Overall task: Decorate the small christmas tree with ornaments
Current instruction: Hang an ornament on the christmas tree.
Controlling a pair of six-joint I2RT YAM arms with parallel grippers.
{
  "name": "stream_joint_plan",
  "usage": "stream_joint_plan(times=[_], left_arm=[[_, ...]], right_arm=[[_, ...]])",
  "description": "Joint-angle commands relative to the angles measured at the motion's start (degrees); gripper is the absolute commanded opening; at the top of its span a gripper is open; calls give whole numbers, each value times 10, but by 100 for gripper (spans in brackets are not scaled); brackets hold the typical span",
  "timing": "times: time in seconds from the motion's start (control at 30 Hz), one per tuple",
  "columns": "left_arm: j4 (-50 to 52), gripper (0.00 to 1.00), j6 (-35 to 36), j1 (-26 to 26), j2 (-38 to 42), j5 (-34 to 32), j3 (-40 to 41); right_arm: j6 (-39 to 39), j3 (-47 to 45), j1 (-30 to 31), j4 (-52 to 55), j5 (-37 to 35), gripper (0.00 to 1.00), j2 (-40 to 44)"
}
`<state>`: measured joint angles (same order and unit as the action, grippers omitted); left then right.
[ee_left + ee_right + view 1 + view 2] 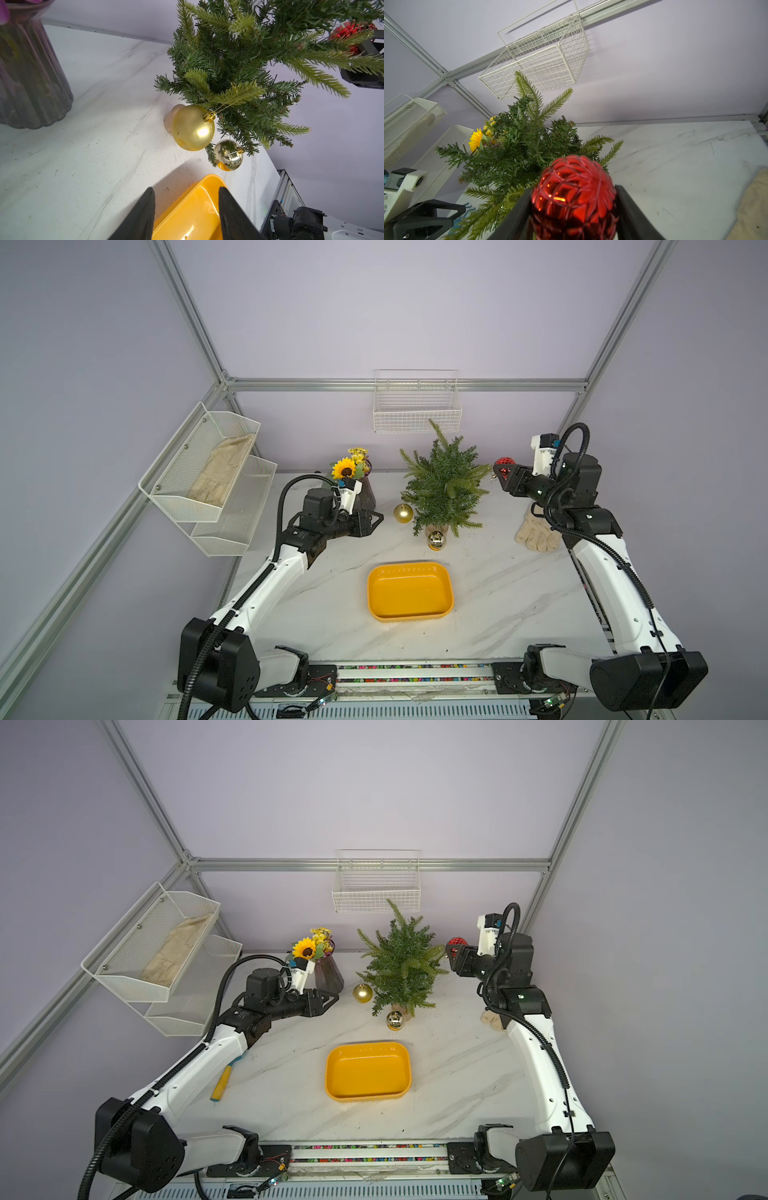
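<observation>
I find the small christmas tree (444, 485) standing upright near the rear edge of the surface (498, 614), about midway along it. My right hand (501, 473) is pinching the red ornament (574, 187) between its fingers. It is raised beside the branch tips on the tree's far-right-corner side, and I cannot tell whether they touch. My left hand (186, 190) is spread with nothing between its fingers, near the dark ribbed vase (328, 973). The matte gold ornament (193, 128) hangs by its loop from a low branch. The mirrored ornament (228, 154) is just in front of the tan base, and I cannot tell whether it hangs. The yellow tray (415, 569) lies mid-surface. Marks on the arm housings are too small to read.
</observation>
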<state>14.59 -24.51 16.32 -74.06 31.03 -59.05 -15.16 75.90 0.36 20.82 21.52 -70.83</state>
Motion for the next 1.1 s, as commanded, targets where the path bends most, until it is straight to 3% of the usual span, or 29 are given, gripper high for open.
stream_joint_plan(times=[0.0,0.1,0.3,0.43,0.5,0.53,0.73,0.9,1.07], left_arm=[[-19,54,-5,4,4,-16,-40],[-14,64,1,4,10,-48,-35],[-3,76,20,4,14,-145,-19],[0,88,40,4,18,-270,5],[-5,100,52,3,19,-349,21],[-9,100,56,3,19,-389,30],[-76,100,52,2,10,-587,101],[-147,100,105,-5,-26,-690,149],[-279,100,199,-26,-64,-733,208]], right_arm=[[-15,-10,-4,-28,-2,62,14],[-16,-12,-4,-32,-10,75,15],[-28,-22,-4,-51,-54,80,22],[-49,-64,-4,-98,-112,83,31],[-49,-87,-4,-125,-151,94,31],[-46,-97,-4,-137,-173,97,27],[-31,-185,-6,-232,-291,97,0],[-11,-294,-9,-367,-353,97,-27],[34,-397,-10,-561,-354,97,-110]])
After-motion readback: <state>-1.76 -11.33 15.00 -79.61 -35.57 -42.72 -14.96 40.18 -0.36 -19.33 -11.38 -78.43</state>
